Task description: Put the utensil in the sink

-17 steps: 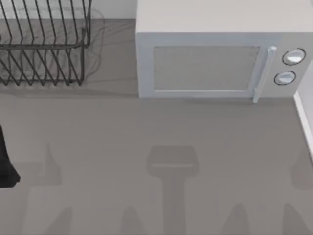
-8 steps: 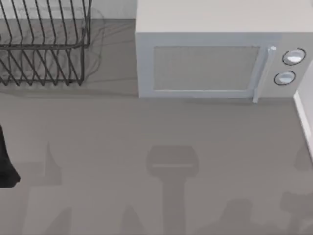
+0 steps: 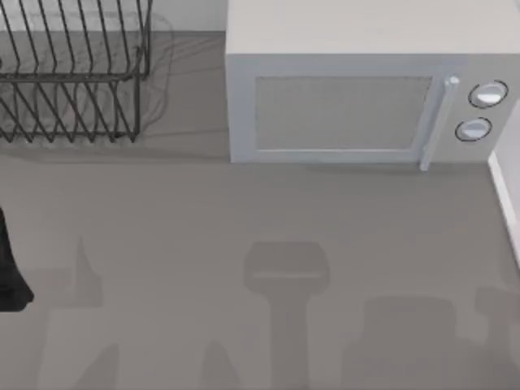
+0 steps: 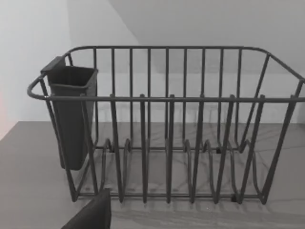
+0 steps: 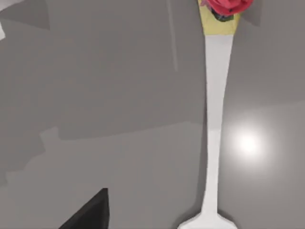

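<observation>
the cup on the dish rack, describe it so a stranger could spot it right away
Find the wire dish rack on the grey counter, as the left wrist view shows it. A dark, solid-sided cutlery cup hangs on one end wall of the rack. It is the rack's one closed container; everything around it is thin open wire.

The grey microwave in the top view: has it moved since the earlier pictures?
No. The grey microwave stands in the same place as before, beside the dark wire dish rack, which has not shifted either. Only the shadows on the grey table near its right have changed.
</observation>
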